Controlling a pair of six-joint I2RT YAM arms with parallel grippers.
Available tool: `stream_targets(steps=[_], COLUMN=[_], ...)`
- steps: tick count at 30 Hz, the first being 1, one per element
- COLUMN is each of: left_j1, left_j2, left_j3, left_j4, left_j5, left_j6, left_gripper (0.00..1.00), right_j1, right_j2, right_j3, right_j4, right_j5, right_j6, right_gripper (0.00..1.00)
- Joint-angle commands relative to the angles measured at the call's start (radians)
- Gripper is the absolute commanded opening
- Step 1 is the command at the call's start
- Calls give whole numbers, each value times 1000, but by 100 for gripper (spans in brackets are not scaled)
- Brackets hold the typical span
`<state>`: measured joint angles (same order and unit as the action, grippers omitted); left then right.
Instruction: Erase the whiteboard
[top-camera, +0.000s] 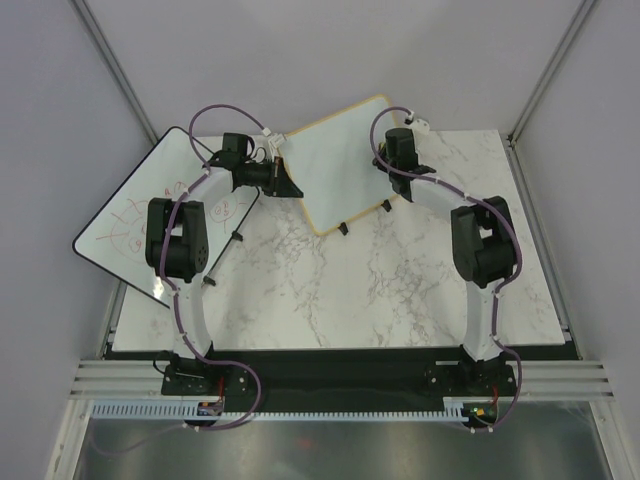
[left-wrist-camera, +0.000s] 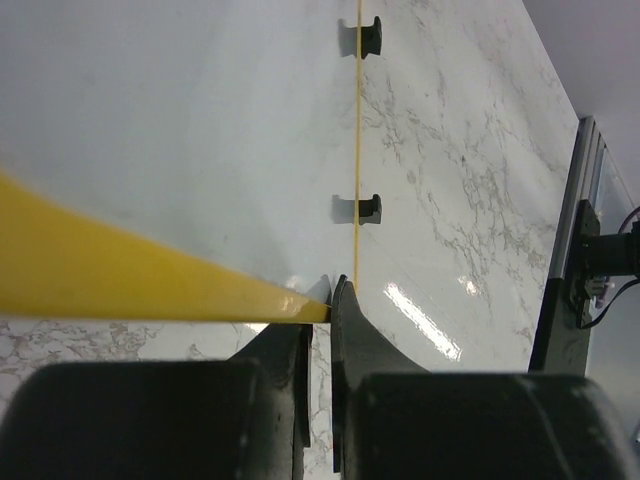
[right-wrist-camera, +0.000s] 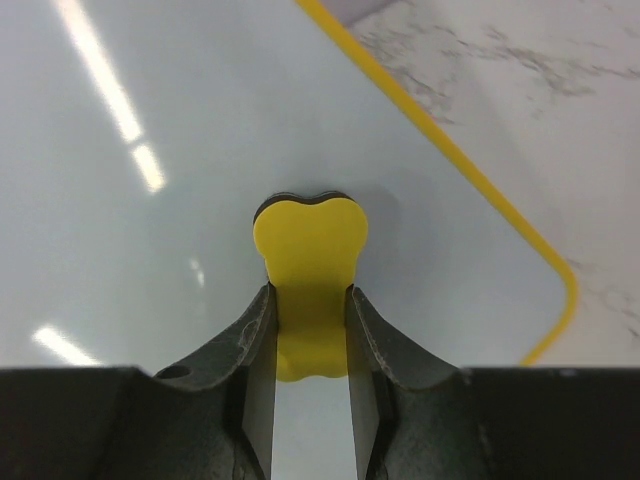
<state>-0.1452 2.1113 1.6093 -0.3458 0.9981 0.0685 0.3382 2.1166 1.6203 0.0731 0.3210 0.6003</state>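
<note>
The whiteboard (top-camera: 335, 165), tan-framed with two black feet (top-camera: 343, 229), lies tilted at the table's back middle. My left gripper (top-camera: 290, 188) is shut on its left frame edge; in the left wrist view the jaws (left-wrist-camera: 330, 300) pinch the yellow-looking frame (left-wrist-camera: 150, 280), with the board face (left-wrist-camera: 180, 130) and both feet (left-wrist-camera: 360, 208) beyond. My right gripper (top-camera: 396, 140) is over the board's right part, shut on a yellow bone-shaped eraser (right-wrist-camera: 310, 260) that rests against the board face (right-wrist-camera: 150, 200). The face shows no marks.
A larger black-edged whiteboard (top-camera: 150, 215) with red scribbles lies at the left, overhanging the table's left edge, under the left arm. The marble table (top-camera: 330, 290) spreads in front of the boards. Grey walls close the back and sides.
</note>
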Motion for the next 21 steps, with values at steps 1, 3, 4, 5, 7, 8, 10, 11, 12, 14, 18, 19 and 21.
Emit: stream_targets(steps=[1, 3, 4, 5, 7, 8, 10, 11, 12, 14, 18, 19, 21], left_j1=[-24, -24, -24, -24, -22, -24, -24, -24, -24, -24, -24, -24, -24], left_j2=[-48, -45, -42, -40, -40, -42, -43, -45, -47, -47, -43, -45, -50], left_j3=[-3, -3, -2, 0, 0, 1, -2, -3, -2, -5, -6, -11, -14], left_j4=[44, 45, 44, 45, 45, 44, 45, 45, 45, 44, 45, 45, 44], left_j5=[-33, -33, -32, -30, -29, -30, -30, -30, -33, -33, -35, -36, -39], left_j6=[162, 162, 160, 160, 159, 157, 160, 159, 159, 160, 160, 163, 165], left_gripper=[2, 2, 2, 2, 2, 2, 2, 2, 2, 2, 2, 2, 2], right_j1=[-39, -53, -51, -53, -54, -51, -50, -47, -42, -27, 1, 7, 24], right_j2=[-7, -15, -14, -10, -4, -7, -12, -10, -10, -7, 35, 49, 101], right_j3=[-178, -262, -279, -293, -293, -289, -248, -226, -176, -117, 100, 143, 269], right_j4=[-33, -18, -9, -9, -10, -10, -13, -22, -30, -54, -70, -105, -111], right_j5=[29, 17, 12, 4, 6, 9, 12, 16, 21, 50, 75, 63, 52], right_j6=[35, 45, 46, 41, 36, 33, 21, 7, -3, -32, -72, -80, -117], right_gripper=[0, 0, 0, 0, 0, 0, 0, 0, 0, 0, 0, 0, 0])
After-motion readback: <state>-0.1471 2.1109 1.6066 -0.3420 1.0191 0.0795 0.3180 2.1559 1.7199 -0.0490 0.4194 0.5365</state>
